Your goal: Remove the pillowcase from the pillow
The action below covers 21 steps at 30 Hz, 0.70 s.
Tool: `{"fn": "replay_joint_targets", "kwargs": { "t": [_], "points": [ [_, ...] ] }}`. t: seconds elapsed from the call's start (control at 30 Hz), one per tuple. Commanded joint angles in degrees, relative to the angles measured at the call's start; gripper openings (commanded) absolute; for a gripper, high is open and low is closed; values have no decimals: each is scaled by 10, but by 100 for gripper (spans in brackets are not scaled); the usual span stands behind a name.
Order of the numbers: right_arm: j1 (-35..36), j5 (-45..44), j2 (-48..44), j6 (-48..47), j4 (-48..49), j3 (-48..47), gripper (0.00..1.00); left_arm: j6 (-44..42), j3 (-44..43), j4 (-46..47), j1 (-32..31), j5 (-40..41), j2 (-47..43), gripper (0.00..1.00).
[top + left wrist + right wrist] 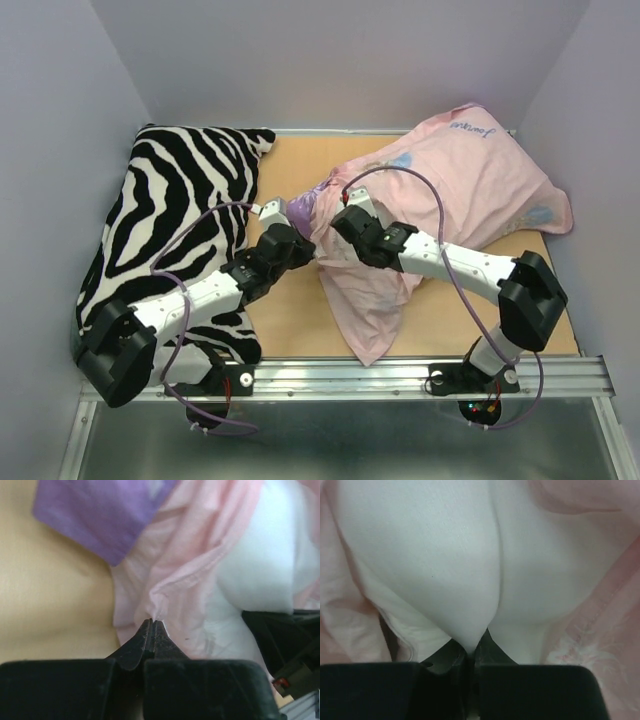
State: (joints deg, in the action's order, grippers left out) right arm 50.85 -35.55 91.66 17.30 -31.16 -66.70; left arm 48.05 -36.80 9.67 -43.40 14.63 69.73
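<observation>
Two arms meet at the open mouth of the pillowcase (470, 170), which sprawls pink side out across the right half of the table (310, 165), its long axis running from the claws toward the far right corner. The left gripper (153, 626) is pinched closed on a fold of the pink hem. The right gripper (470, 652) is clamped on a bulge of the white pillow (445, 555) (mostly hidden inside the case). With both grips side by side, separation likely depends on opposite pulls along that axis, clear of the zebra cushion (180, 210) at left
</observation>
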Motion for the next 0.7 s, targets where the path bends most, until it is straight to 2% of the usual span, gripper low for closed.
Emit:
{"fn": "replay_joint_targets", "kwargs": {
  "t": [0.0,0.07,0.1,0.2,0.3,0.53,0.67],
  "points": [
    [-26,165,10,26,8,-74,1,-67,-32,80,-2,-64,-27,3],
    [-34,208,18,40,19,-128,0,-89,-49,88,-3,-84,-34,15],
    [-42,213,24,46,25,-148,1,-93,-54,87,-4,-83,-38,28],
    [-58,231,48,69,36,-206,0,-110,-68,79,-6,-84,-62,51],
    [-66,229,68,79,39,-240,1,-122,-75,62,-12,-77,-86,64],
    [-87,245,87,89,41,-285,1,-91,-62,-53,-54,18,-136,66],
    [-95,249,79,86,42,-298,1,-53,5,-67,-70,30,-170,66]
  ]
}}
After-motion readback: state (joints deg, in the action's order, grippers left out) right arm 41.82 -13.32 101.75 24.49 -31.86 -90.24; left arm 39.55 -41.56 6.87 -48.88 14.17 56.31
